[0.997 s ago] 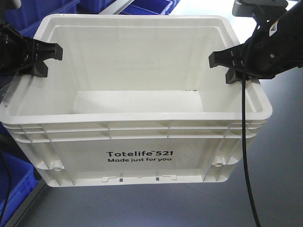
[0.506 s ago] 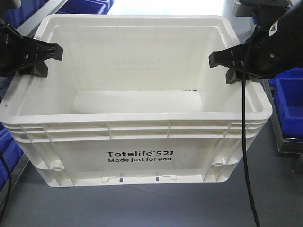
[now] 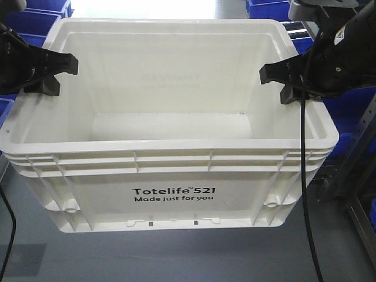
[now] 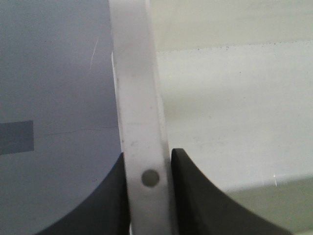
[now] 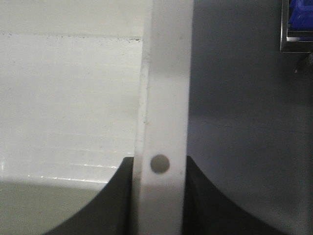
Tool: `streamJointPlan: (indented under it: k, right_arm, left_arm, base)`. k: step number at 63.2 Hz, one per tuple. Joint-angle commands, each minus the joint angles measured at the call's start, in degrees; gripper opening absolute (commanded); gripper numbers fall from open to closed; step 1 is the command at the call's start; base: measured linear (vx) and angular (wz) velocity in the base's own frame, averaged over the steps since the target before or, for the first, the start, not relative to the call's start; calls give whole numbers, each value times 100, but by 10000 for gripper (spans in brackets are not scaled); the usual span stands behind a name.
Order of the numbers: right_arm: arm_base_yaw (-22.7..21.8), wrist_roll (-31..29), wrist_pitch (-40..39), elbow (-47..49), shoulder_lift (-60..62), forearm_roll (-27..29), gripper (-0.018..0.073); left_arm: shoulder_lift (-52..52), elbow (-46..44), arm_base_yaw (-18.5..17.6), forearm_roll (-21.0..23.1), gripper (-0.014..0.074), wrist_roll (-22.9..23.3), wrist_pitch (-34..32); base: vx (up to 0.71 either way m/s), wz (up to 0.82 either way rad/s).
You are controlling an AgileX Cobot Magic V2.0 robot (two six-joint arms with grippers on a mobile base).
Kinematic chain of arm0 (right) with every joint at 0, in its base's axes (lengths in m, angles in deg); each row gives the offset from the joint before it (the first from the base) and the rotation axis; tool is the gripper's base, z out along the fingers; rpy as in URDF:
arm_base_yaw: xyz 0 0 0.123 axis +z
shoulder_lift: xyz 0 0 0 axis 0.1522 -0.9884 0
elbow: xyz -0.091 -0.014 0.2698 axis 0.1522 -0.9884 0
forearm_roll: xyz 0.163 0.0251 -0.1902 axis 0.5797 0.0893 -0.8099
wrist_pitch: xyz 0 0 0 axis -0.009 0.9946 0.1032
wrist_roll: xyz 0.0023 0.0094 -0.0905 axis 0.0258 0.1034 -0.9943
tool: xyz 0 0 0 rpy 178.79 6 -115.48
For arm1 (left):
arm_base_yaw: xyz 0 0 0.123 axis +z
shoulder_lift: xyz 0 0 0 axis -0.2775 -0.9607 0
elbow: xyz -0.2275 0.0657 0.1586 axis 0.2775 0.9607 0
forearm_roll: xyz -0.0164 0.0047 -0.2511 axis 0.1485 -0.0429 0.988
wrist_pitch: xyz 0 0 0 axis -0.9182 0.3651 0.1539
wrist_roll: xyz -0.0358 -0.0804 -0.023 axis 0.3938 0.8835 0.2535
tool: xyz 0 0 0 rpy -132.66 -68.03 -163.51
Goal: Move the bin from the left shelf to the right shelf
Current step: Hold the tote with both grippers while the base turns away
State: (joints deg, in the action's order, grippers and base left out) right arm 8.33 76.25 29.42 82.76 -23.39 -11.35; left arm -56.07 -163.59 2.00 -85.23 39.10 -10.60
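my left pincer (image 3: 57, 75) and right pincer (image 3: 281, 83) each clench a side rim of the white bin (image 3: 176, 170), one per side so it hangs level, clear of the grey floor (image 3: 176, 258), with blue bins (image 3: 352, 111) near on the right.

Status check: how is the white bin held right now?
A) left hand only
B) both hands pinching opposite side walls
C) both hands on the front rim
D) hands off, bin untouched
B: the left hand and right hand each pinch a side wall of the bin; both wrist views show the wall between the fingers.
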Motion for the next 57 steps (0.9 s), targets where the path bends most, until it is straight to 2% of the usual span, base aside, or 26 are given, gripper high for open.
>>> streamJointPlan:
  k: [1,28,57]
  right_arm:
    - [-66,-34,-553,211,316,-302,61]
    - [-66,-34,-553,211,316,-302,61]
    - [-66,-34,-553,211,316,-302,61]
  left_arm:
    - [285,-190,17,-186,111,-96,-440]
    - [285,-190,17,-186,111,-96,-440]
    - [285,-190,17,-186,111,-96,-440]
  base:
    - [20,-28]
    - [22,-16]
    - [27,3]
